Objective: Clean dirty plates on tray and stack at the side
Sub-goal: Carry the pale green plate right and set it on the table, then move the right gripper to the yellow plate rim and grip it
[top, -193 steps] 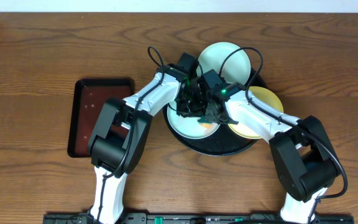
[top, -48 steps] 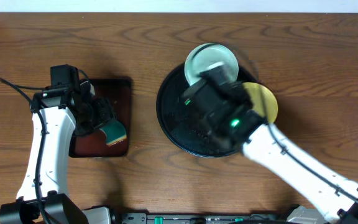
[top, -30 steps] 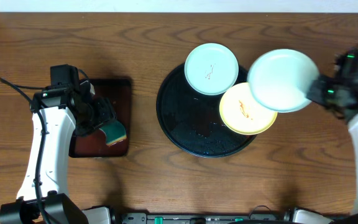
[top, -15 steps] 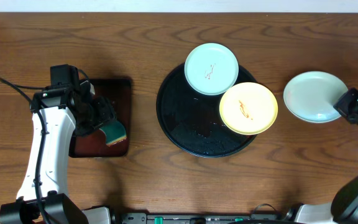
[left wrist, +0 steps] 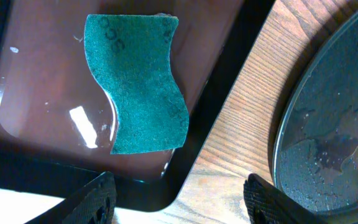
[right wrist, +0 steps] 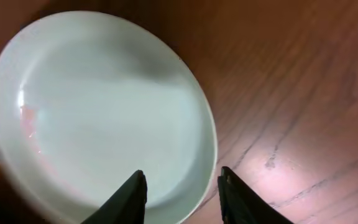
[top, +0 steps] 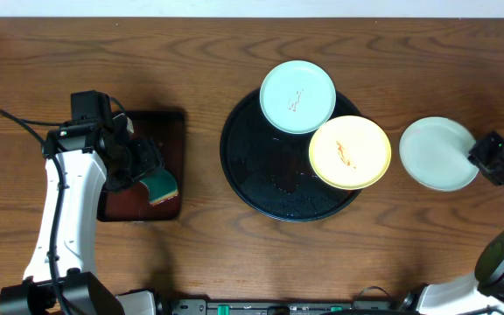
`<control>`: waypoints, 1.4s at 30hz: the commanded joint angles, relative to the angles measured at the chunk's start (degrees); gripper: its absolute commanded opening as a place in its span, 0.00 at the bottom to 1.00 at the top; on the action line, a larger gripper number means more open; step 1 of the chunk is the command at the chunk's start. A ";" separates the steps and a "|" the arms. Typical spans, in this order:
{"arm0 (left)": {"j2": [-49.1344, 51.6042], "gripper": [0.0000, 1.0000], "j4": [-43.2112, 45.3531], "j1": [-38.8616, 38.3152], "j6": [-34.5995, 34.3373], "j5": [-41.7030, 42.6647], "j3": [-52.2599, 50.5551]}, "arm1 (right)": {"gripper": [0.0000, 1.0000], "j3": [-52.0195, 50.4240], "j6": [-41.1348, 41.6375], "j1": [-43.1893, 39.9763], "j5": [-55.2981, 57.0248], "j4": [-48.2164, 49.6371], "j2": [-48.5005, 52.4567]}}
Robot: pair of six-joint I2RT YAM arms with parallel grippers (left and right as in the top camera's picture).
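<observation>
Overhead: one mint plate [top: 440, 154] lies on the tabletop [top: 409, 254] just right of the black tray [top: 261, 175] and still shows faint pink smears, so I'd call you not quite a third done. The other mint plate [top: 297, 96] and the yellow plate [top: 350, 152] sit on the tray, orange smears showing. Left wrist: your left fingers [left wrist: 98, 196] hang spread and empty over the green sponge [left wrist: 138, 93] in the red-brown tray [left wrist: 36, 93]. Right wrist: your right fingers [right wrist: 129, 196] stand parted astride the moved plate's rim, not pinching it, with no stack yet.
</observation>
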 commanded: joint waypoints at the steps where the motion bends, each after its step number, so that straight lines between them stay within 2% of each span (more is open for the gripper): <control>1: -0.04 0.67 -0.17 -0.02 0.57 0.11 0.52 | 0.38 0.15 -5.33 0.85 -7.61 0.04 -7.39; 4: -0.04 0.67 -0.42 -0.02 0.57 0.11 0.52 | 0.40 0.15 -9.44 2.62 -13.99 -2.29 -12.92; 7: -0.04 0.67 -0.79 -0.02 0.59 0.11 0.52 | 0.40 0.13 -9.70 6.54 -14.16 -5.20 -16.90; 11: -0.04 0.67 -0.83 -0.02 1.22 -0.39 0.52 | 0.40 -0.11 -9.68 13.68 -9.42 -8.98 -17.49; 17: -0.04 0.67 -2.10 -0.02 0.96 -8.44 0.13 | 0.40 -2.49 -9.27 21.46 -1.64 -9.51 -15.69; 23: -0.04 0.67 -2.05 -0.02 0.70 -8.94 -0.52 | 0.38 -9.01 -8.79 23.71 -0.42 -2.01 -13.29; 27: -0.04 0.67 -2.08 -0.04 0.70 -8.94 -0.52 | 0.42 -13.60 -8.57 23.71 -0.70 5.22 -10.58; 33: -0.04 0.67 -2.08 -0.02 0.70 -8.94 -0.52 | 0.42 -16.59 -9.27 24.90 -6.32 13.88 -5.16; 36: -0.04 0.67 -2.08 -0.02 0.70 -8.94 -0.52 | 0.38 -16.61 -9.94 26.34 -6.49 15.80 -2.99; 40: -0.04 0.67 -2.10 -0.02 0.70 -8.94 -0.52 | 0.13 -16.61 -9.92 27.52 -6.47 17.33 -2.03; 42: -0.04 0.67 -2.10 -0.02 0.70 -8.94 -0.52 | 0.07 -16.48 -9.90 27.74 -6.23 17.38 -2.10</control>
